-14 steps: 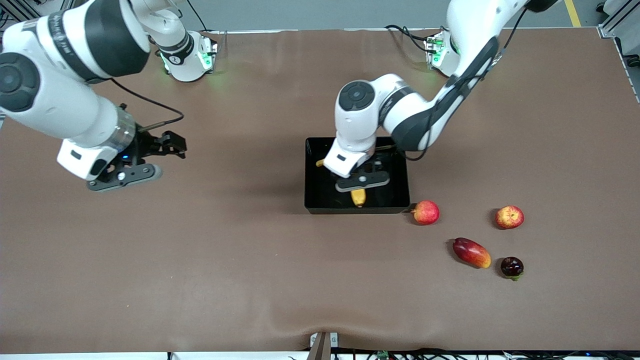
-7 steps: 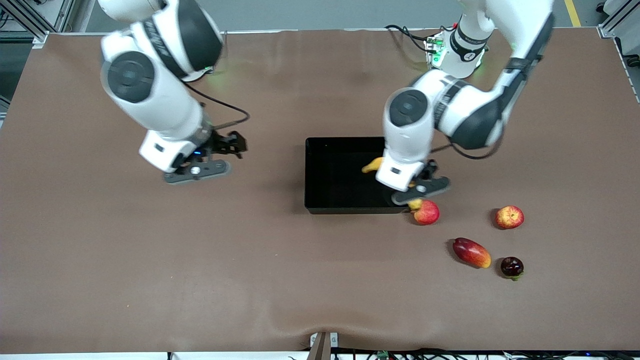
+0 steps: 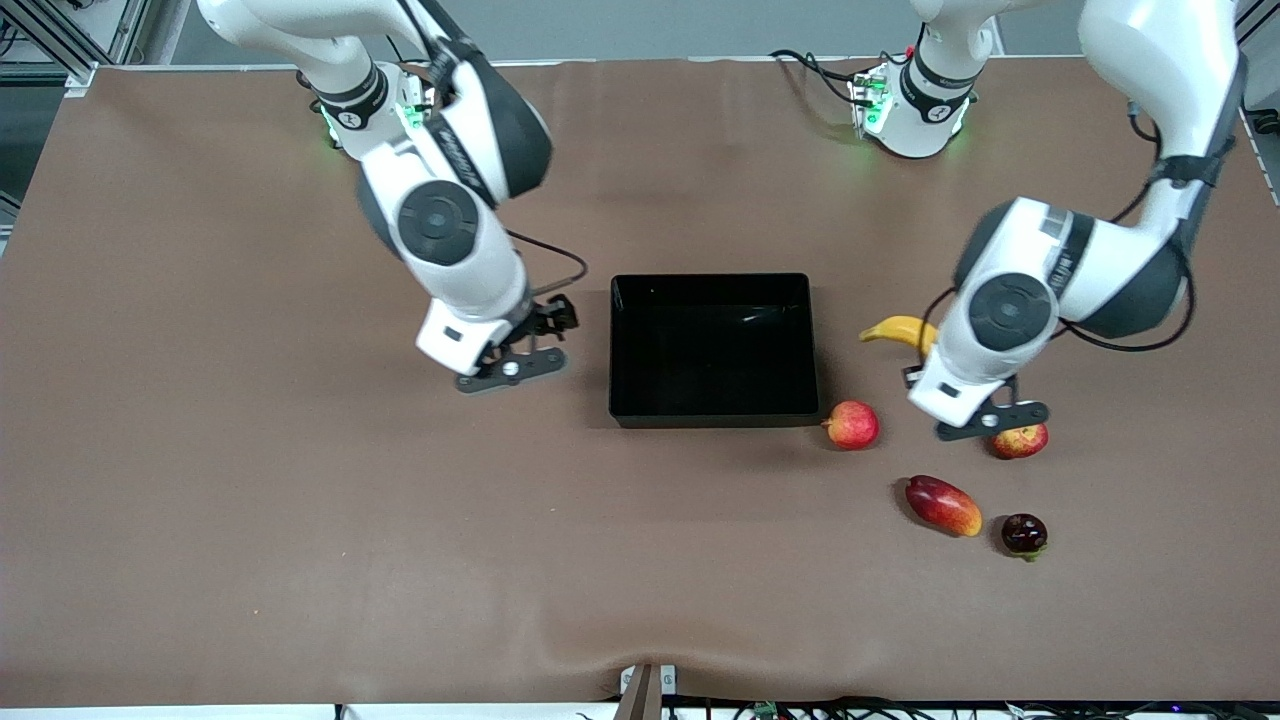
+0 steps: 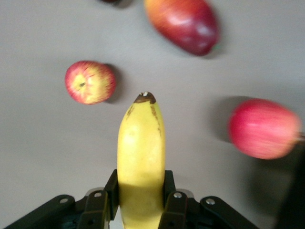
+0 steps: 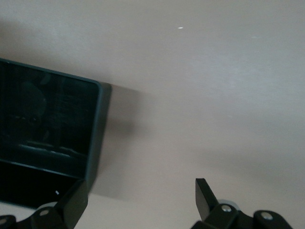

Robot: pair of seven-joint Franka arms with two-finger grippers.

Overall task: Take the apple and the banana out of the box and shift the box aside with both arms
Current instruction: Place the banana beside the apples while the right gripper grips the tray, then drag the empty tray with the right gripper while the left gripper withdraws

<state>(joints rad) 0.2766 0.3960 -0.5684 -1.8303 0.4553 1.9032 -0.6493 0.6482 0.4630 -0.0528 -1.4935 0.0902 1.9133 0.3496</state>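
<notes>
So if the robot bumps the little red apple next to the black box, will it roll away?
Probably yes: the apple looks round and sits loose on the flat table. It may wobble, since its stem points sideways. The box beside it might stop it.

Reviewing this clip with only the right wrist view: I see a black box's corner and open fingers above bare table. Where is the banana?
Observer: The banana is clamped in the left end effector, in the air outside the box, toward the left arm's end.
Operator: Any fruit in the box?
Observer: None shows in it in the front view.
Operator: The apples?
Observer: On the table: the redder apple beside the box's corner, the streaked apple under the left end effector.
Operator: My end effector?
Observer: The right end effector hovers beside the box, toward the right arm's end.
</notes>
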